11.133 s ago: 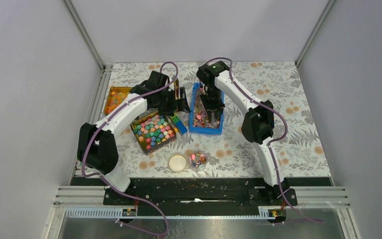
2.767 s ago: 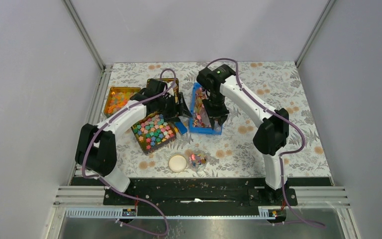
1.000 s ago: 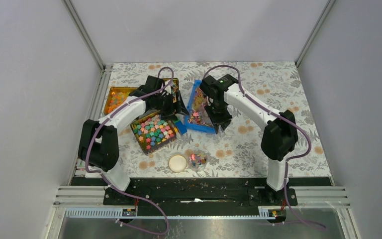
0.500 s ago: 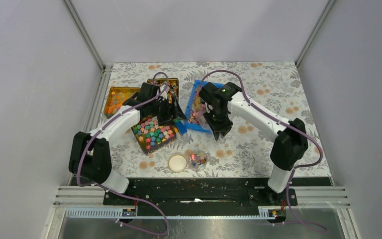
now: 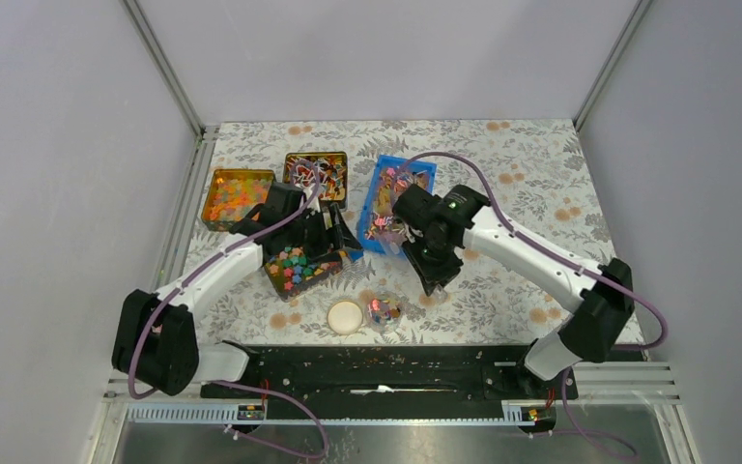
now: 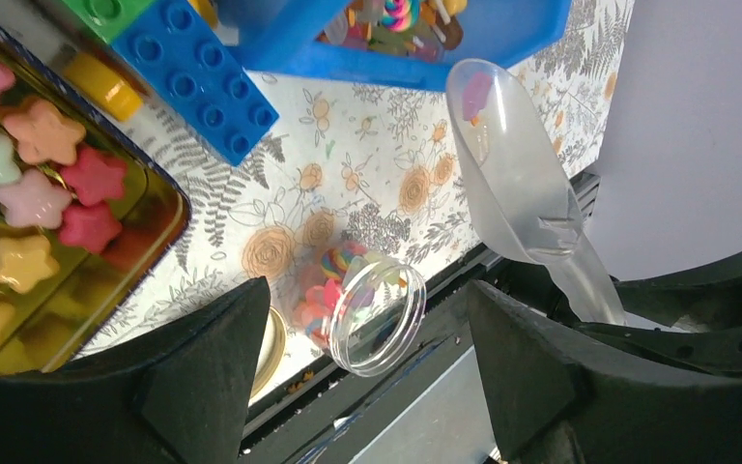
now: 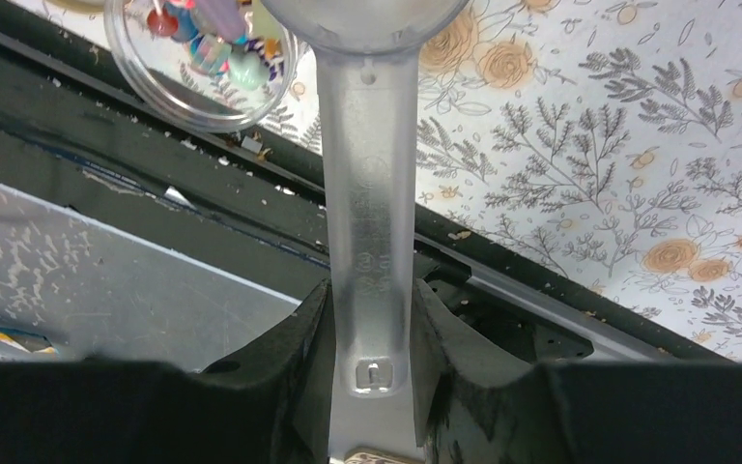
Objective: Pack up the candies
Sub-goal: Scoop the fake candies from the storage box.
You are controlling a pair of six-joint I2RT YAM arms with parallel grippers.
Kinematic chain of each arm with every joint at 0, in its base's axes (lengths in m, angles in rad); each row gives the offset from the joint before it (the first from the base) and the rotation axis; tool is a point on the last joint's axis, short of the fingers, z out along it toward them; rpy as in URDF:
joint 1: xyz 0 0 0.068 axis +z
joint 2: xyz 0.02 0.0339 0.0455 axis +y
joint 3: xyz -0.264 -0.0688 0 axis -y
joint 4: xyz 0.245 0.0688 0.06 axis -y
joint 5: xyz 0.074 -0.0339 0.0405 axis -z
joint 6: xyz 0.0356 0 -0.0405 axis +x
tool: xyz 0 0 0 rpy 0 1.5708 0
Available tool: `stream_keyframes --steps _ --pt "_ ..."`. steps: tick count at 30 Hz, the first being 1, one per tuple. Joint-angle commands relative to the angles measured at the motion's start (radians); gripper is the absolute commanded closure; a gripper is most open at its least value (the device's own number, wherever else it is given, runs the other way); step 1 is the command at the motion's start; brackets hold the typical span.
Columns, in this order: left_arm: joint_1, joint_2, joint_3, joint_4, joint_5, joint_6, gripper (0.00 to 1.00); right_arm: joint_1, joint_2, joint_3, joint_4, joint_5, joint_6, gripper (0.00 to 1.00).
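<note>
Small mixed-colour candies [image 5: 386,215] lie in a blue tray [image 5: 415,172]. More candies [image 5: 383,309] sit in a clear round jar [image 5: 392,319] near the front edge. My right gripper [image 5: 438,280] is shut on the handle of a clear plastic scoop [image 7: 367,222], just right of and behind the jar. In the right wrist view the gripper [image 7: 369,295] points at the front rail, with the jar [image 7: 203,68] at upper left. The left wrist view shows the scoop [image 6: 517,184] holding a pink candy [image 6: 476,94]. My left gripper [image 5: 346,240] is open and empty, behind and left of the jar [image 6: 372,314].
A tin of pastel flower blocks [image 5: 299,266] lies under my left arm. An orange-filled tin [image 5: 232,193] and a tin of mixed wrapped pieces [image 5: 316,174] stand behind. A cream lid [image 5: 345,316] lies left of the jar. A blue brick [image 6: 193,82] sits beside the tray.
My right gripper has carried the scoop out of the blue tray toward the front, close to the jar. My left gripper has drawn toward the front. The blue tray has turned slightly.
</note>
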Motion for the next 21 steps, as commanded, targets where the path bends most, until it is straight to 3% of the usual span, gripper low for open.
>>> stream_keyframes --steps 1,13,21 --pt "-0.023 -0.071 -0.037 0.066 -0.034 -0.042 0.25 0.04 -0.097 -0.032 0.0 0.029 0.044 1.0" --pt "-0.053 -0.175 -0.126 0.07 -0.06 -0.078 0.25 0.144 -0.253 -0.183 0.002 0.06 0.12 1.0" --pt "-0.07 -0.224 -0.165 0.07 -0.066 -0.096 0.25 0.263 -0.294 -0.193 -0.034 0.052 0.19 1.0"
